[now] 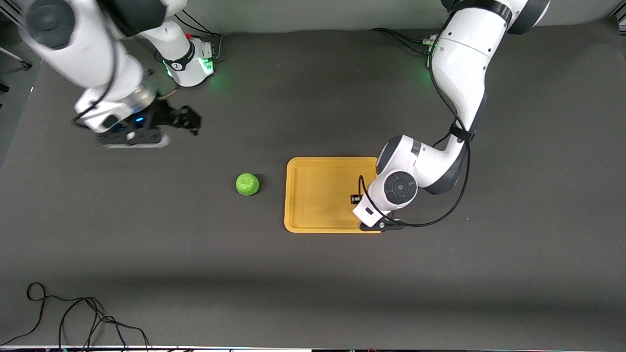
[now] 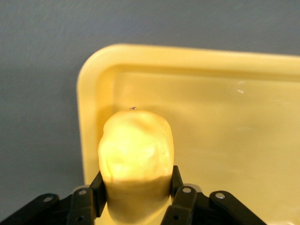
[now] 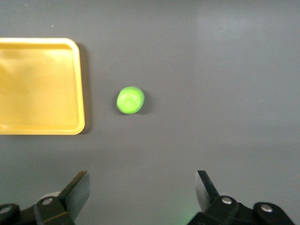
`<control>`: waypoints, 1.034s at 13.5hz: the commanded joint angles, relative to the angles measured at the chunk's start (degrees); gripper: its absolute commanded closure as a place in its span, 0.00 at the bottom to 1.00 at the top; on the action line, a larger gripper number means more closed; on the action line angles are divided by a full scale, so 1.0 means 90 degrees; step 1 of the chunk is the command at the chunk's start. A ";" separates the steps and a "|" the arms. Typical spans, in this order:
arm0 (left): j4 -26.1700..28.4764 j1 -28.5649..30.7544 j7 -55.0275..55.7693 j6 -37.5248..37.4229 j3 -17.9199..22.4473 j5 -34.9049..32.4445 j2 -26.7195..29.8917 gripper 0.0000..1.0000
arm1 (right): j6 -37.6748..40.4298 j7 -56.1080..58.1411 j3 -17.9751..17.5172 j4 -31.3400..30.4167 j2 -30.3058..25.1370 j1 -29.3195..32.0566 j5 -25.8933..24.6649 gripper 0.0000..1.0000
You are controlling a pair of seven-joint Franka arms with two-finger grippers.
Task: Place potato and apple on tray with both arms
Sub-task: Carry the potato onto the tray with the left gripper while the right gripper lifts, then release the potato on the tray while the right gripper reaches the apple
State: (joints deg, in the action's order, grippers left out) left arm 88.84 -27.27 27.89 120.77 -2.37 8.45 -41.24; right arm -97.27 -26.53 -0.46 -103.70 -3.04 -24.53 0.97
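From the front, the left gripper (image 1: 364, 208) hangs over the tray's (image 1: 318, 195) end nearest the left arm. The apple (image 1: 247, 184) sits on the table beside the tray, toward the right arm's end. Left wrist view: jaws clenched on the potato (image 2: 136, 150), above a tray corner. Right wrist view: the right gripper (image 3: 142, 192), jaws spread wide, is up over bare table.

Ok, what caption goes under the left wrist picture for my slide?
Left pincer shut on the potato, over a corner of the tray.
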 commanded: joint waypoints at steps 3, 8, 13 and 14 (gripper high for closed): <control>0.0197 -0.0056 0.0045 -0.0001 0.0029 -0.0108 0.0129 0.11 | -0.1037 -0.0460 0.0090 -0.1591 -0.0883 -0.0468 0.0078 0.00; 0.0149 -0.0037 0.0241 -0.0486 0.0038 -0.0118 0.0527 0.00 | -0.2520 -0.0460 0.0080 -0.2724 -0.0757 -0.0468 0.0069 0.00; 0.0158 0.1259 -0.1296 -0.1785 0.0156 -0.0489 0.2235 0.00 | -0.3643 -0.0586 0.0080 -0.3057 0.0063 -0.0478 0.0010 0.00; 0.0177 0.1485 -0.1892 -0.2204 0.0156 -0.0547 0.2499 0.00 | -0.3897 -0.0597 0.0090 -0.3067 0.0297 -0.0478 0.0000 0.00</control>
State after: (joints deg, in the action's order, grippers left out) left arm 87.77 -17.78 18.70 105.62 -0.57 4.51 -24.59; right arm -128.74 -30.24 0.05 -131.64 -3.88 -28.41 0.97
